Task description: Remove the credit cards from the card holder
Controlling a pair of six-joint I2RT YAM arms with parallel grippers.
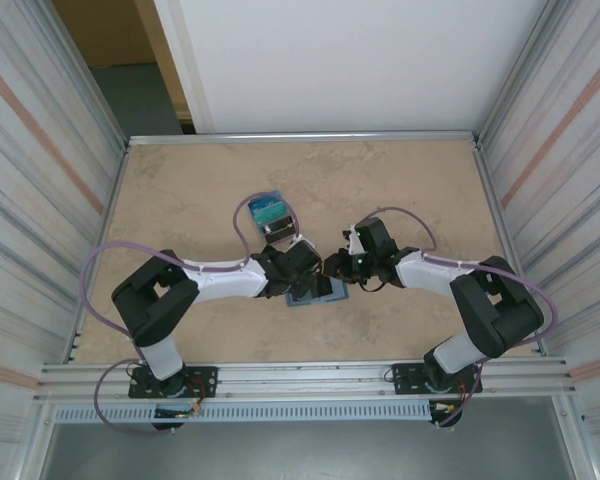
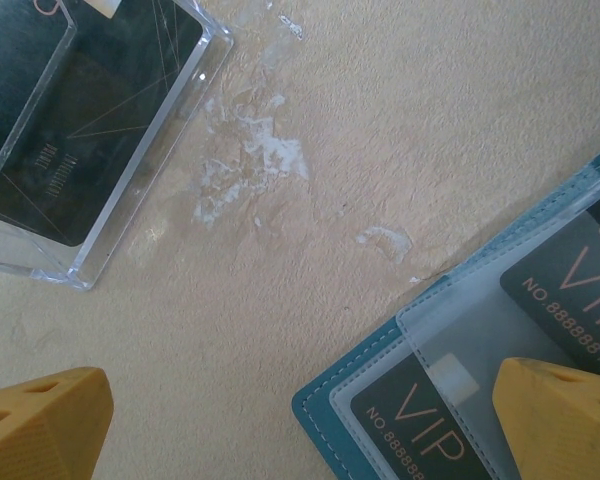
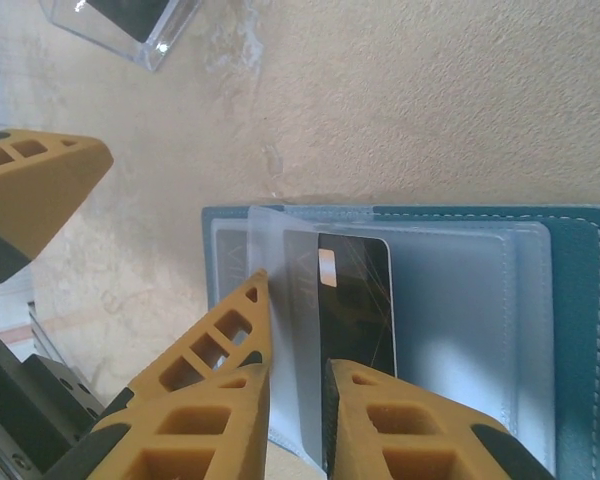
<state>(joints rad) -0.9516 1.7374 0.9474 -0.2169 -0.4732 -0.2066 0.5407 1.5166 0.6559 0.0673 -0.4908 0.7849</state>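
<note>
The card holder [image 1: 315, 293] is lying open and flat on the table [image 1: 180, 190], its clear pocket panels facing up. One dark credit card [image 3: 355, 300] is sticking partway out of a pocket. Two more credit cards [image 2: 420, 420], printed VIP, are sitting inside sleeves.

The right gripper [image 3: 298, 330] is reaching in low from the holder's right side, its arm bending at the elbow. Its jaws are standing a narrow gap apart around the card's end and a sleeve edge, and I cannot tell whether they are pinching it.

The left gripper [image 2: 300, 385] is hovering at the holder's left corner with its jaws spread wide, one finger [image 2: 560, 420] over the pockets.

A clear case [image 1: 267, 212] is sitting just beyond the holder. Open tabletop is stretching away from the holder toward the far edge and to both sides.
</note>
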